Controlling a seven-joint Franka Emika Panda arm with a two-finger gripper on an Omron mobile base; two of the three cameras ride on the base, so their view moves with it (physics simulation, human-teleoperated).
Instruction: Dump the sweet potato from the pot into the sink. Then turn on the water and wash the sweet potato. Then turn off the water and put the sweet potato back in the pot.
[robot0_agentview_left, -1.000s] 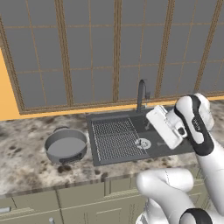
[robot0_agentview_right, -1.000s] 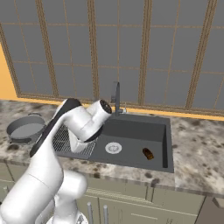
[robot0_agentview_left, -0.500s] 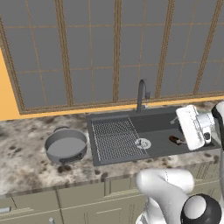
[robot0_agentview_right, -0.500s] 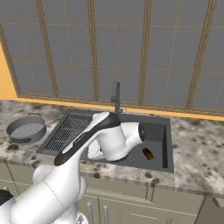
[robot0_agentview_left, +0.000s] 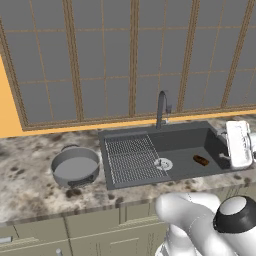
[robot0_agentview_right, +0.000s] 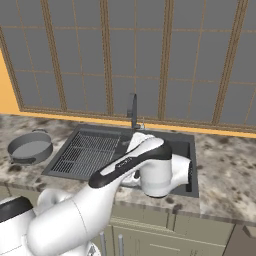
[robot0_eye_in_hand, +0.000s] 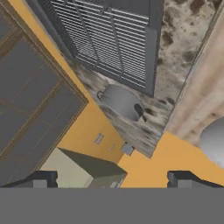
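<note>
The sweet potato lies on the floor of the dark sink, right of the round drain. My gripper hangs at the basin's right end, above and to the right of the tuber, pointing left. It is open with nothing between its fingertips. In the hand view my gripper looks across the ribbed grid toward the grey pot. That pot stands on the counter left of the sink and looks empty. In the right base view my arm hides the tuber.
The dark gooseneck faucet rises behind the sink's middle, and no water runs from it. The speckled stone counter surrounds the basin. A window wall stands close behind. The pot and the faucet also show from the right.
My arm has swung right across the sink, from above the drain to the basin's right end. The sweet potato and the pot have stayed put.
</note>
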